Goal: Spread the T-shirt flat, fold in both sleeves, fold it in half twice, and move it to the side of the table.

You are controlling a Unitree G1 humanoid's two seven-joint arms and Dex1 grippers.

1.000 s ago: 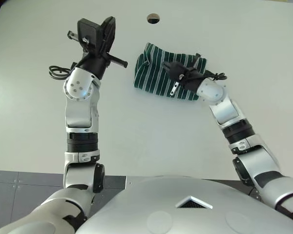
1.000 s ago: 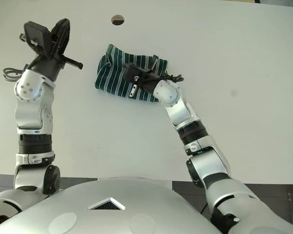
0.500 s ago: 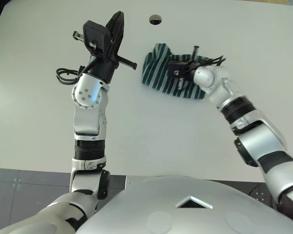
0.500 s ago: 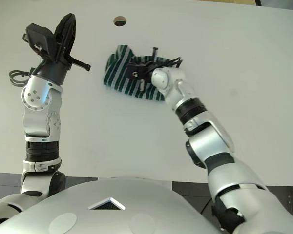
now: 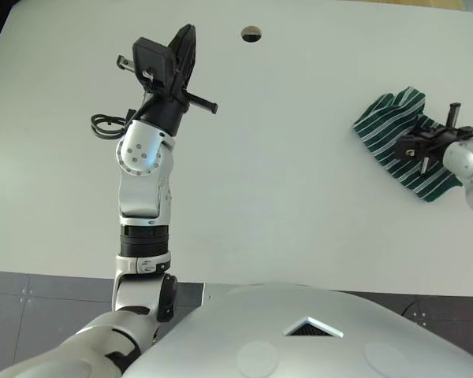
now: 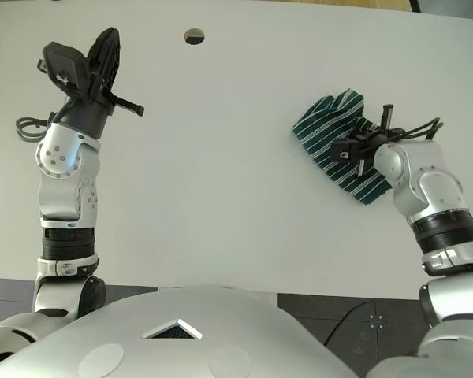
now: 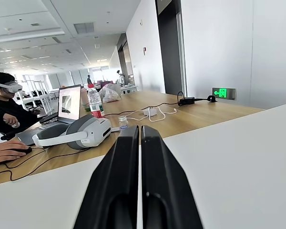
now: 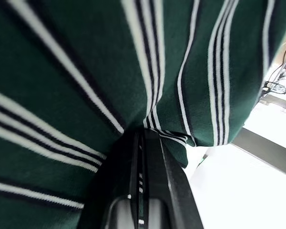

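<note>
Your right end effector is clamped on the T-shirt, frame right; left end effector pressed together, empty. Cloth's soft, limp: pinch all layers.

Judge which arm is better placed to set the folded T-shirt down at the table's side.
Right. The right gripper is shut on the folded T-shirt, which lies near the right edge of the table. The left gripper is shut on nothing, raised above the table far on the other side.
</note>
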